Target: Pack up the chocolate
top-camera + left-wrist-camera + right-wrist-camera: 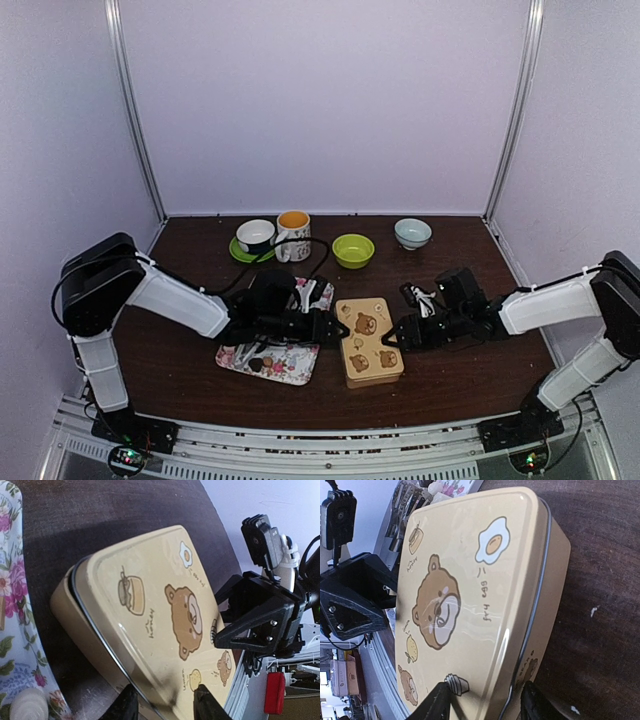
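The chocolate (258,364) lies as small loose pieces on the floral tray (292,374), just left of the tin (368,340). The left wrist view catches one cream-white piece (27,706) near the tray's edge. Such bites are probably light, hard and smooth. They would roll or skid out of a pinch and chip or smear if squeezed. A gentle hold across a piece's sides, or a scoop with the tongs (410,505) lying on the tray, looks the safest way to take them.

The bear-printed tin sits between the two arms with its lid on (nothing can go in until that comes off). The left jaws stand apart astride the tin's left rim, and the right jaws stand apart astride its right rim. Whether either pair presses the metal I cannot tell. The lid looks like thin, glossy sheet and may slip.

Farther back on the worktop (190,300) stand a cup on a green saucer (255,236), a mug (293,236), a green bowl (353,250) and a pale bowl (412,233), well apart from the arms.
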`<state>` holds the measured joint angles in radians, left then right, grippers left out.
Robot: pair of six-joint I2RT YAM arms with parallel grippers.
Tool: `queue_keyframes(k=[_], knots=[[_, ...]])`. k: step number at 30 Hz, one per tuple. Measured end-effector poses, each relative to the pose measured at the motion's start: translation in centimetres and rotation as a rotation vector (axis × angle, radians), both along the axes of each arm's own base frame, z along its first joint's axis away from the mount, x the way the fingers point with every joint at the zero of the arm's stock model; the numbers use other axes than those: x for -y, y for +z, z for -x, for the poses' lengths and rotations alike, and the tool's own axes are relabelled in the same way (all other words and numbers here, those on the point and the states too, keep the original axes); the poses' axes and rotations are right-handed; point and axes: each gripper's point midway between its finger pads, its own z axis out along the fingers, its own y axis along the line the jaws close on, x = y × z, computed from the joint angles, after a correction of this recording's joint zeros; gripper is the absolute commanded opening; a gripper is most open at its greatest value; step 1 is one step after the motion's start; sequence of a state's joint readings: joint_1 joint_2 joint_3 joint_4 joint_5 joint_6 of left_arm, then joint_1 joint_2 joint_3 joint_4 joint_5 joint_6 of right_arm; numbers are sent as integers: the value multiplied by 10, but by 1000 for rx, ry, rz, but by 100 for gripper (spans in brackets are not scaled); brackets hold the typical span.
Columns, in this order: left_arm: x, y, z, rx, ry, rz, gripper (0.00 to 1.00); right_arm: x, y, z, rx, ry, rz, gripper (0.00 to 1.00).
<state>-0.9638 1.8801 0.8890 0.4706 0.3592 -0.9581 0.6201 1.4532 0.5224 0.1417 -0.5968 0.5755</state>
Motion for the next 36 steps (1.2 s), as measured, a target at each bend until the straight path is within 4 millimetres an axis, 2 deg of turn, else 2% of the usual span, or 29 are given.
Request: queue_keyframes(k=[5,6,8,11,20,26,29,33,36], knots=[[-2,-15,-6,-12,21,-58,38,-6,-2,-9,1,13,-26,62],[-3,-17,-8,-16,27,-65,38,-6,-2,-11,4,14,-25,69],[-3,-17,-11,-19,32,-66,38,-6,-3,-15,16,14,-20,90],[-3,-17,-15,-19,38,-67,38,-3,-5,-25,32,2,6,100],[-2,-16,-24,-14,47,-70,37,8,12,-83,150,-63,17,100],[-2,-16,-26,-11,43,-80,37,-9,15,-114,196,-53,-66,94],[-1,-15,-27,-7,40,-87,37,-23,16,-128,205,-42,-124,82],[-2,-16,-27,-4,36,-89,37,-35,17,-133,198,-27,-214,73],[0,-15,-29,-3,34,-93,37,-39,16,-128,180,-13,-268,67]])
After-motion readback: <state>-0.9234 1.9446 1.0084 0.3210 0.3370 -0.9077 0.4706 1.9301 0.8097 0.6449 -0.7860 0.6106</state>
